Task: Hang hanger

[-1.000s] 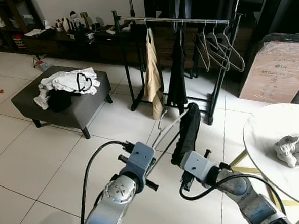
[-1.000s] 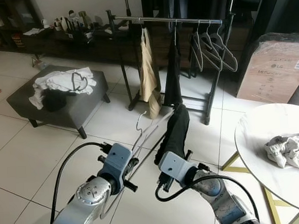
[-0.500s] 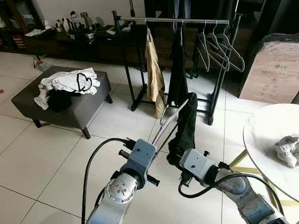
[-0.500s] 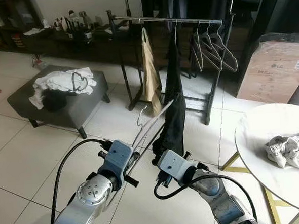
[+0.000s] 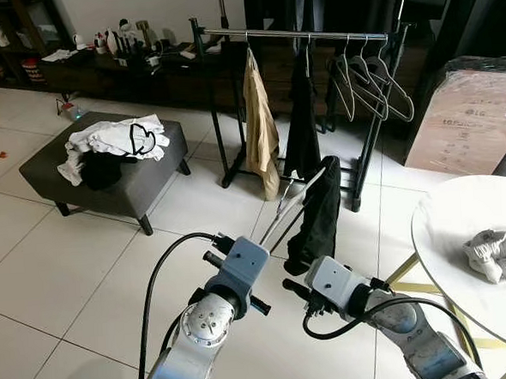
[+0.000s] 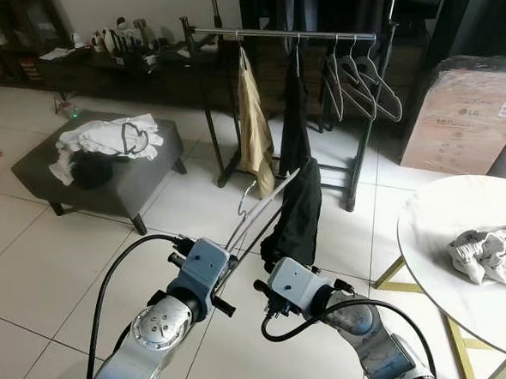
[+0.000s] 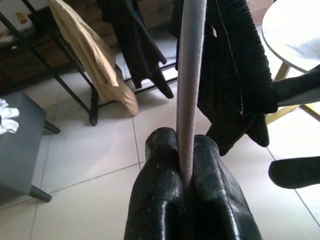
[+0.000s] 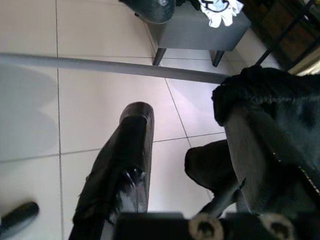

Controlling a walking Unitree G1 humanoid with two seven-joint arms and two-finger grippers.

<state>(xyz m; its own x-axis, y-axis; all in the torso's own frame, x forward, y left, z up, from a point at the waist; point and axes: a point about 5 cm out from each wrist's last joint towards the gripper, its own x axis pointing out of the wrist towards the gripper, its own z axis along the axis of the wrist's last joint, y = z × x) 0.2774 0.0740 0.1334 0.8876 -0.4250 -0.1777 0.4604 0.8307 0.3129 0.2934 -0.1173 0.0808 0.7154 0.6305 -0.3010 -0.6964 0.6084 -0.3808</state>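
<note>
between left claw (image 7: 186, 185) fingers: hanger (image 7: 189, 85)

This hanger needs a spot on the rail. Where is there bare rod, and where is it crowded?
Bare rod runs between the rack's left post and the tan garment. A shorter gap lies between the black garment and the empty hangers. Those hangers crowd the right end.
</note>
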